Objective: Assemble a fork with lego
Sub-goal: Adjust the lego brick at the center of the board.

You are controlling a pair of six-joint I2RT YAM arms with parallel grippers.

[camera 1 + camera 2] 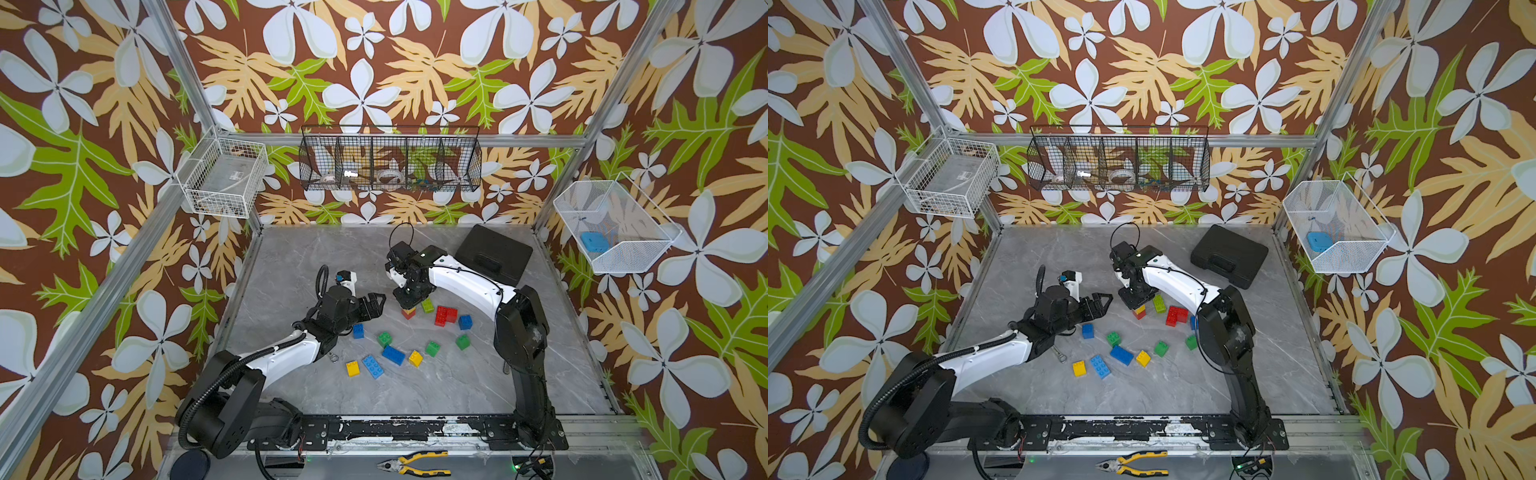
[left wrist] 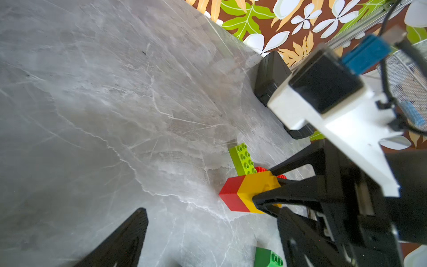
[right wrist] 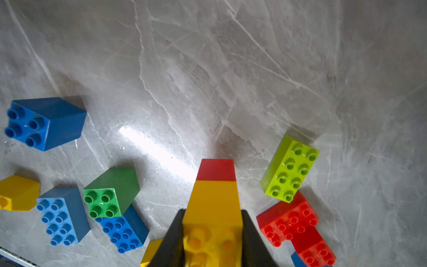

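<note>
Floral wallpaper (image 1: pixel 415 83), grey marble tabletop (image 1: pixel 311 257)

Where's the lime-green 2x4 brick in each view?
Top view: lime-green brick, just right of the red-and-yellow stack.
Top view: same place, just right of the stack.
Left wrist: behind the stack, studs showing.
Right wrist: beside the stack, next to the red bricks, studs showing.
Shared landmark: the stack, held in the right pincer.

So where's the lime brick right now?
In a top view the lime brick lies near the table's middle, between the red-yellow stack and the red bricks.
</note>
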